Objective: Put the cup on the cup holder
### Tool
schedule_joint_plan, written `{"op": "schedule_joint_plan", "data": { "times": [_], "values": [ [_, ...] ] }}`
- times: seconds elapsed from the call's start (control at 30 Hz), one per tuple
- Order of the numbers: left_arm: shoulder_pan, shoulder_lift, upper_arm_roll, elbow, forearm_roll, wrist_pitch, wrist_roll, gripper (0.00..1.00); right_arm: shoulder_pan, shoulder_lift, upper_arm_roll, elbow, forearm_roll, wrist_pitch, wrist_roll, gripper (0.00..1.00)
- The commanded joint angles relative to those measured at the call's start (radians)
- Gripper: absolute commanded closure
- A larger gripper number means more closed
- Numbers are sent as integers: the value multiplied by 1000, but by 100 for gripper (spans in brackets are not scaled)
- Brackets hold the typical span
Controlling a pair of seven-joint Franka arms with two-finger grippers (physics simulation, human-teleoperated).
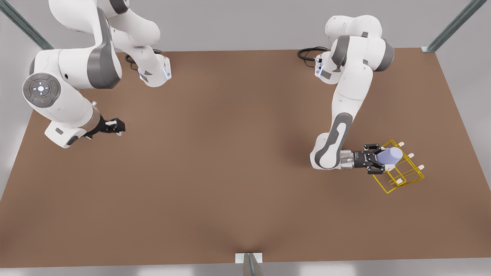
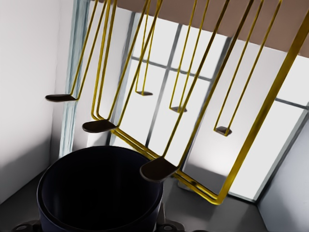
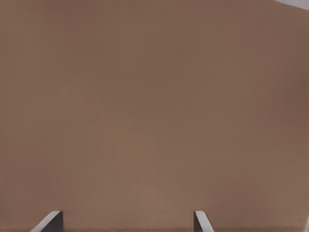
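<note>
brown table (image 1: 215, 172) spans the whole workspace, both arm bases mounted along its far edge.

left gripper (image 1: 378, 159), on the front view's right, is stretched out level over the table, fingers clamped either side of the cup (image 1: 389, 156). cup is upside down between the fingers, mouth pointing down over the cup holder (image 1: 402, 172). in the left wrist view the cup's dark open mouth (image 2: 99, 191) sits right ahead of the fingers, with the yellow wire prongs (image 2: 159, 169) just beyond and beside its rim; one capped prong overlaps the rim edge, can't tell if it touches.

cup holder sits on the table just past the left fingertips, its capped prongs pointing up in two rows, one near the wrist and one on the far side.

right gripper (image 1: 117, 126), on the front view's left, waits above bare table well apart from cup and rack, fingers spread apart. right wrist view has both fingertips (image 3: 50, 221) with a wide gap, plain table ahead.
</note>
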Motion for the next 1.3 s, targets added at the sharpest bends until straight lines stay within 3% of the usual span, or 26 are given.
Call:
{"op": "schedule_joint_plan", "data": {
  "times": [0.0,0.43,1.03,1.07,1.1,1.27],
  "values": [
    [0,-4,2,-1,1,-17,-18,15,1,-1,0,1,0,3,1,0],
    [-16,-50,0,-130,-4,-84,-53,15,-2,-2,-2,2,-7,0,2,0],
    [-25,13,-6,-87,-53,-41,-128,15,-18,39,-2,56,42,35,-2,0],
    [-25,15,-6,-87,-53,-41,-128,14,-18,39,-2,56,42,35,-1,0],
    [-25,16,-6,-87,-53,-41,-128,0,-15,39,-2,56,40,35,2,0],
    [-25,16,-6,-87,-53,-43,-128,0,-16,39,-2,51,42,29,-4,0]
  ]
}}
